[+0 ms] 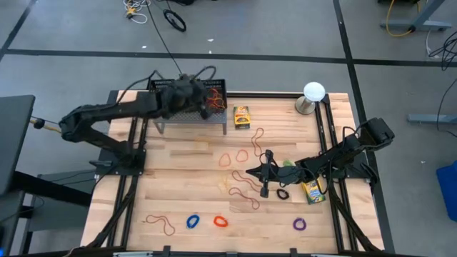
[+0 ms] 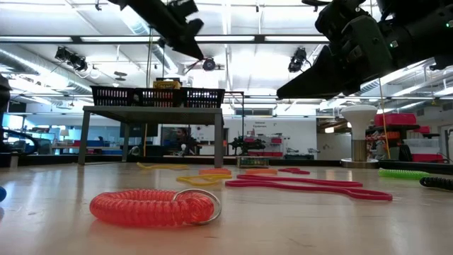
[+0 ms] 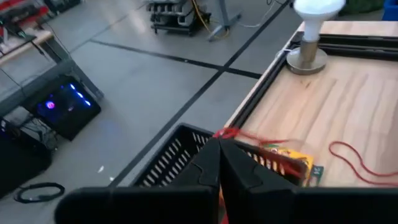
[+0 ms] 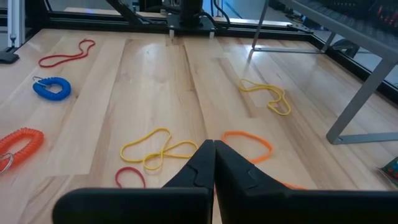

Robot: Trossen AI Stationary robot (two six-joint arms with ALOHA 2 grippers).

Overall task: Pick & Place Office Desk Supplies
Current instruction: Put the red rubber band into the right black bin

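My left gripper (image 1: 206, 106) (image 3: 219, 142) hangs shut over the black wire basket (image 1: 216, 116) (image 3: 168, 158), which sits on a raised stand at the table's far side. A red rubber band (image 3: 231, 133) is at its fingertips. A yellow-and-green crayon box (image 1: 241, 116) (image 3: 292, 163) lies on the table beside the stand. My right gripper (image 1: 264, 173) (image 4: 213, 144) is shut and holds nothing. It hovers over loose bands: a yellow one (image 4: 158, 149), an orange one (image 4: 249, 140) and a red one (image 4: 129, 177). A second crayon box (image 1: 312, 191) lies near the right arm. My left gripper pinches the red rubber band (image 3: 227, 132) between its two fingers at their free ends. The fingers come from the table's left, slanting a little downward. The band is lifted clear above the basket's rim and trails off blurred to one side; which part of the loop is pinched does not show.
A white ball on a metal base (image 1: 313, 96) stands at the far right corner. Coiled bands lie along the near edge: blue (image 1: 193, 221), red (image 1: 220, 221) (image 2: 152, 207) and purple (image 1: 299, 224). A green coil (image 1: 288, 164) and a black band (image 1: 283, 193) lie beside my right gripper.
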